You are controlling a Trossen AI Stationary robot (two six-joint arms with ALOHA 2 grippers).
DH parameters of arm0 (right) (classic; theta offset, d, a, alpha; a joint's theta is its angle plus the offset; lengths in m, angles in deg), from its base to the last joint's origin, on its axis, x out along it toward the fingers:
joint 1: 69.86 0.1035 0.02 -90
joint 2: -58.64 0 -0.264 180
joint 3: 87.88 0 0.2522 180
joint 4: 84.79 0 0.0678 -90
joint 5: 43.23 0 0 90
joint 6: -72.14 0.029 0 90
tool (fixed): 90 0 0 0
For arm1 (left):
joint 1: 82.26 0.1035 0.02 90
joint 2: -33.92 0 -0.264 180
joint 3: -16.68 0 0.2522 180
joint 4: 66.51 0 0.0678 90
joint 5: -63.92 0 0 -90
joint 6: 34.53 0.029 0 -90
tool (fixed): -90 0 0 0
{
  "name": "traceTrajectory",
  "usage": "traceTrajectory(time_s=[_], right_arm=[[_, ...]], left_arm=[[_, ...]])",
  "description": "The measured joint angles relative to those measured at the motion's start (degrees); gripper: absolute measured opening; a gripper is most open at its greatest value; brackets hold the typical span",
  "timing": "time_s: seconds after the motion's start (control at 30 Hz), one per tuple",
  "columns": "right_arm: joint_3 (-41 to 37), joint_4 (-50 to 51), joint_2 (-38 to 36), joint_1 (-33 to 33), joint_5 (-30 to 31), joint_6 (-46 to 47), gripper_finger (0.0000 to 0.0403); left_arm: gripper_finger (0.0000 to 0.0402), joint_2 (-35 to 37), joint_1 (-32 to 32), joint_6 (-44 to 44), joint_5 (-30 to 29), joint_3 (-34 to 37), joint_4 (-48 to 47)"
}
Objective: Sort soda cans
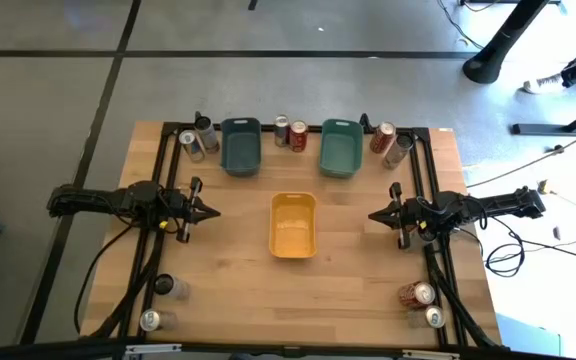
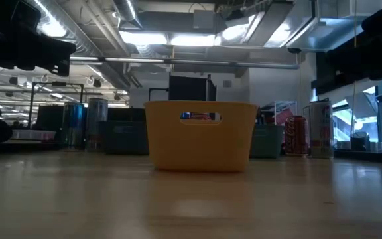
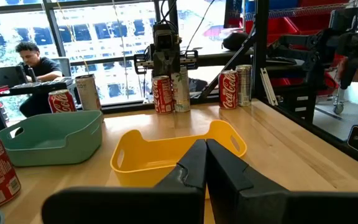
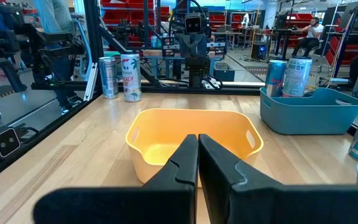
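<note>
Wide bare wood around the yellow bin (image 1: 293, 225) at table ctr. Soda cans (image 1: 290, 133) sit in clusters at far edge by two teal bins (image 1: 240, 146) and in both near corners. Left gripper (image 1: 206, 211) and right gripper (image 1: 378, 214) hover level either side of yellow bin, pointing inward, fingers pressed together, empty. Bins smooth plastic, rounded rims.

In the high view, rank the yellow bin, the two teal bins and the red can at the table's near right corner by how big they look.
1. Yellow bin, largest.
2. Left teal bin and right teal bin: they look alike, so I won't rank them against each other.
3. Red can, clearly smallest.
</note>
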Motion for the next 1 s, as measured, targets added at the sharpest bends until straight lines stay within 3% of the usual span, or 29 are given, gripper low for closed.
traceTrajectory(time_s=[0.27, 0.43, 0.57, 0.77, 0.87, 1.0], right_arm=[[-0.01, -0.25, 0.02, 0.01, 0.76, -0.03, 0.0014], [-0.01, -1.78, 0.01, 0.0, 4.46, 2.98, 0.0014], [0.0, -3.07, 0.0, 0.0, 12.08, 4.15, 0.0014], [0.01, -4.36, 0.0, 0.0, 26.66, 4.01, 0.0014], [0.01, -5.31, 0.01, -0.02, 32.48, 2.29, 0.0014], [0.01, -7.32, 0.0, -0.11, 37.75, -0.64, 0.0014]], left_arm=[[0.0, 0.0, 0.0, -2.52, -1.8, 0.0, 0.13], [0.0, 0.0, 0.0, -0.78, -2.94, 0.0, 0.47], [0.0, 0.0, 0.0, -5.88, -9.49, 0.0, 1.95], [0.0, 0.0, 0.37, -21.02, -25.16, 0.0, 3.14], [0.0, 0.0, 1.25, -23.99, -32.25, 0.0, 3.35], [0.0, 0.0, 2.06, -30.47, -33.97, 0.0, 3.42]])
